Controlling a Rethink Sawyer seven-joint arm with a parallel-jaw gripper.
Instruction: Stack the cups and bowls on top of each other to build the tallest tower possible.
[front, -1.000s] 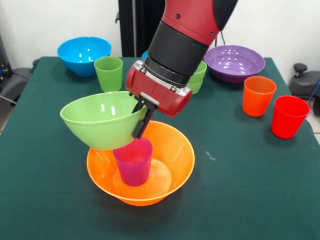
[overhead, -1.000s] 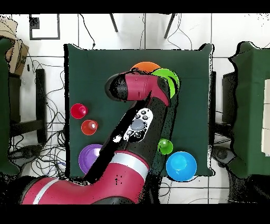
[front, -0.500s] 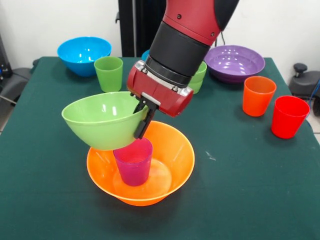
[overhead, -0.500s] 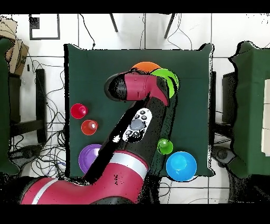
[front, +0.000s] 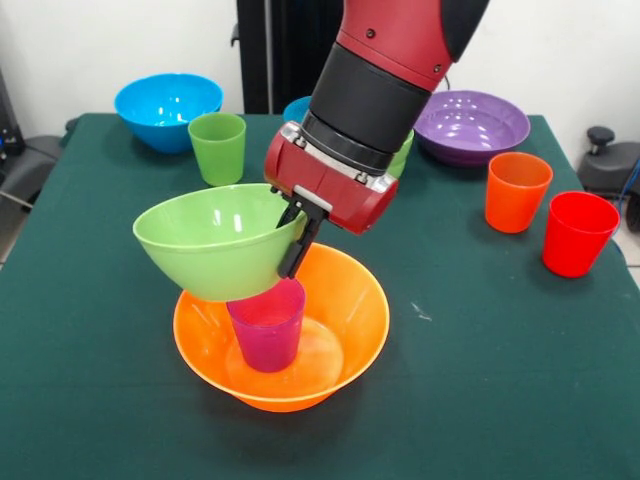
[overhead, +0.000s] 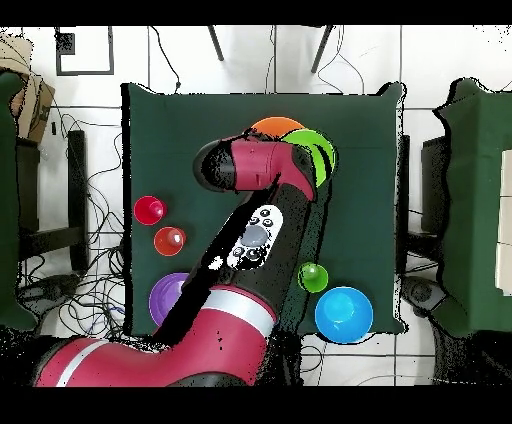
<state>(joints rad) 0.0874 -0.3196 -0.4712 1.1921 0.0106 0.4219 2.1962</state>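
My gripper (front: 297, 240) is shut on the right rim of the lime green bowl (front: 215, 240), which hangs tilted just over the purple cup (front: 267, 322). That cup stands upright inside the big orange bowl (front: 345, 320) near the table's front. In the overhead view the green bowl (overhead: 320, 150) and a sliver of the orange bowl (overhead: 272, 125) show past my arm, and the gripper itself is hidden under the arm. Loose pieces: a green cup (front: 217, 147), an orange cup (front: 517, 191), a red cup (front: 577, 233), a blue bowl (front: 166, 108) and a purple bowl (front: 470, 124).
Another green piece (front: 400, 152) and a blue rim (front: 298, 106) peek out behind my arm. The cups and bowls line the back and right of the green table (front: 480, 380). Chairs and cables surround the table in the overhead view.
The gripper has carried the green bowl slightly to the right, more nearly over the purple cup. Everything else on the table stays put.
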